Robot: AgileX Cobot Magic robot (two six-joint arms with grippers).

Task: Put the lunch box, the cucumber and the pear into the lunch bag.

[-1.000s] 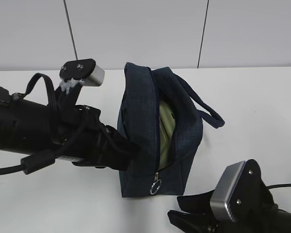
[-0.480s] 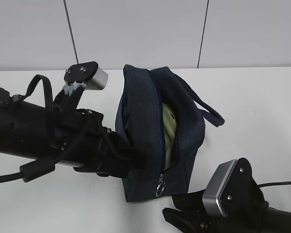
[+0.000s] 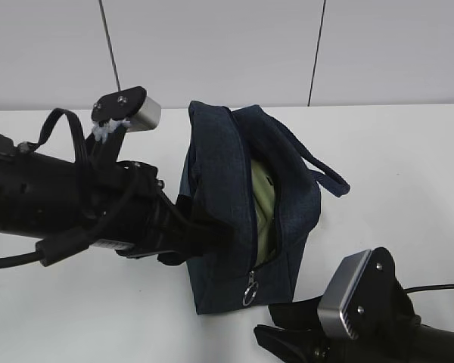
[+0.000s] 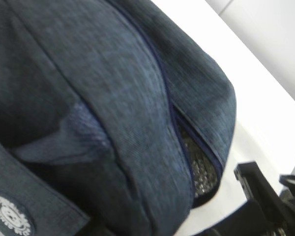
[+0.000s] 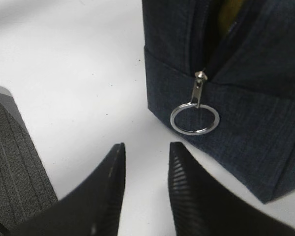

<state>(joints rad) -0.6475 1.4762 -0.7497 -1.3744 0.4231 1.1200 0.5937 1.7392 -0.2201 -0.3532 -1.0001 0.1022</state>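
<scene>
We found the lunch bag (image 3: pixel 246 215) standing open, lunch box (image 3: pixel 262 208) inside. Left gripper (image 3: pixel 204 234) pressed against the bag, state unclear. Right gripper (image 5: pixel 145 169) hovered parted below the ring pull (image 5: pixel 194 119). Zipping probably next.

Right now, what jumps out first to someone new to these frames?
The dark navy lunch bag stands mid-table, its top unzipped, with the pale green lunch box showing inside. The left gripper's arm presses into the bag's left side, and the right gripper, jaws apart and empty, sits just short of the metal ring pull.
</scene>
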